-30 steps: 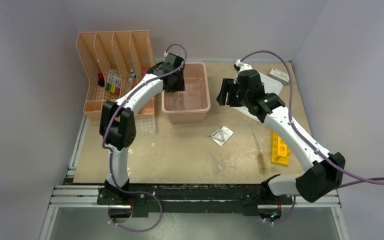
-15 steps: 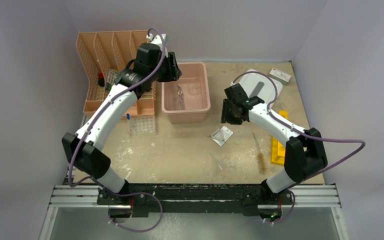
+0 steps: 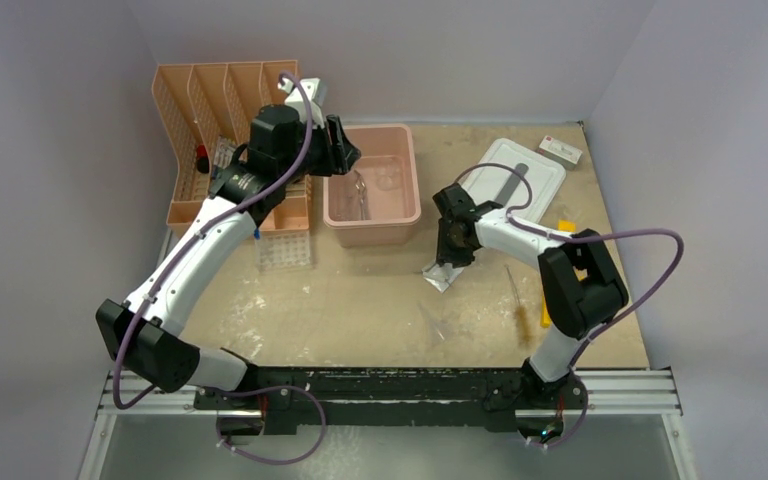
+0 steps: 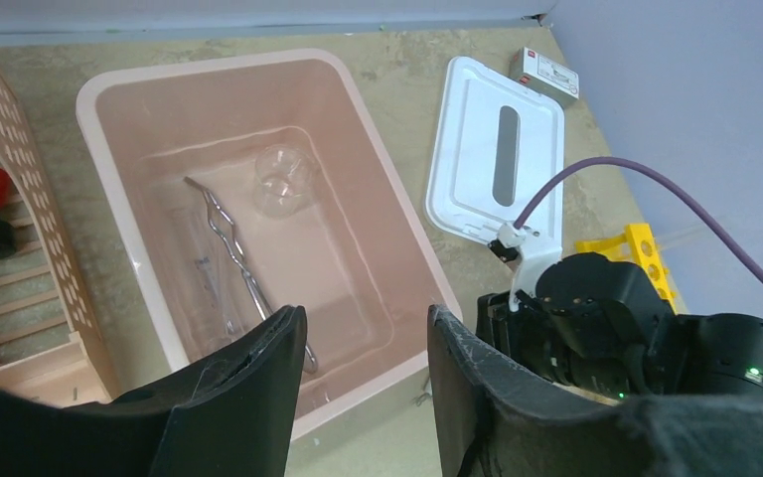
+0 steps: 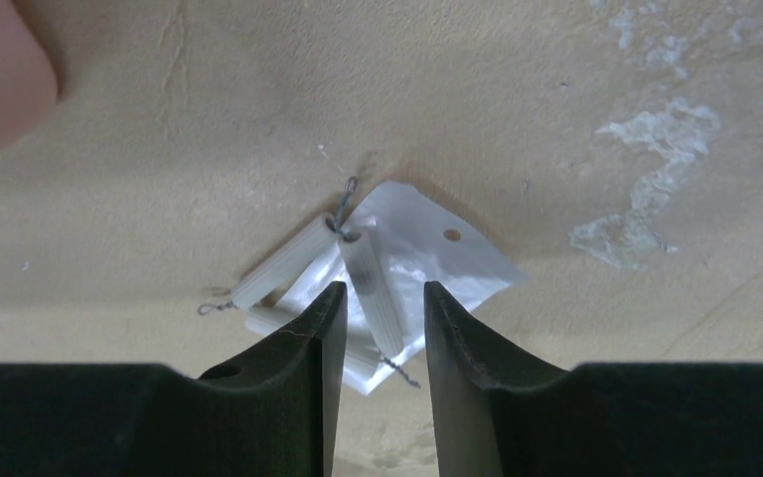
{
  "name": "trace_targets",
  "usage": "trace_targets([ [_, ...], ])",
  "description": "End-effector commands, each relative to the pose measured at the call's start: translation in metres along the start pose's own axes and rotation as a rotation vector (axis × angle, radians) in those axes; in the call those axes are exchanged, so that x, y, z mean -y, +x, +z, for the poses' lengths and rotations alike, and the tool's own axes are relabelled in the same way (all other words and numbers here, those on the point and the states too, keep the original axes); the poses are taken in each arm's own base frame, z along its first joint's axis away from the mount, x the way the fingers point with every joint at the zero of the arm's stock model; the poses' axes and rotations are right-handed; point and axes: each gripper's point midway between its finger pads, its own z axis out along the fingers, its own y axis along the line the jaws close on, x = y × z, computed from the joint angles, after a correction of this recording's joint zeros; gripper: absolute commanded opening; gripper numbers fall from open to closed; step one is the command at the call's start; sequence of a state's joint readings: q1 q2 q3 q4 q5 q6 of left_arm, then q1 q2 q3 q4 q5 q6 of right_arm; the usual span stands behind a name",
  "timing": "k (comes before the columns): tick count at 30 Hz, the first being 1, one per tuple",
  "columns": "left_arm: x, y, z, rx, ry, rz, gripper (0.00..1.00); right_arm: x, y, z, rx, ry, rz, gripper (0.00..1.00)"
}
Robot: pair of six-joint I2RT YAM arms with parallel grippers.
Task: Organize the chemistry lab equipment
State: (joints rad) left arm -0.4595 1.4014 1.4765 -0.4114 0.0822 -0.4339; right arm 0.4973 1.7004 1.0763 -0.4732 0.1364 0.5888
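Partly done: the tube tray (image 3: 285, 250) lies on the table (image 3: 360, 300), the metal forceps (image 4: 228, 248) are in the pink bin (image 4: 209, 65) below the open, empty left claw (image 4: 363, 328), and the small clear bag (image 5: 437, 263) and yellow rack (image 4: 641, 243) lie further right. Only the right wrist view shows the right claw (image 5: 382, 293) open astride the bag, not pinching it.

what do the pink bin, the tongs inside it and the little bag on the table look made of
Pink bin: moulded plastic, smooth and slightly glossy, with rounded corners and soft light reflections.
Tongs: metal, likely steel, going by the thin silvery, shiny arms.
Little bag: thin clear plastic film, judging by its creases and glare.
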Motion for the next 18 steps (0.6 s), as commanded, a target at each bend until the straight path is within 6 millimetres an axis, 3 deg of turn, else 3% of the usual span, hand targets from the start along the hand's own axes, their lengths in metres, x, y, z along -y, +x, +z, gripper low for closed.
trace_targets([
  [1,0.006,-0.021,-0.011,0.082,0.026,0.030,0.48,-0.015,-0.018,-0.002,0.037,-0.030,0.004,0.36],
  [14,0.002,-0.020,-0.006,0.088,0.013,0.050,0.48,-0.002,-0.010,0.018,0.031,0.061,-0.059,0.17],
  [18,0.005,-0.021,-0.003,0.090,0.029,0.049,0.49,-0.003,-0.025,0.001,0.099,0.056,-0.037,0.07],
])
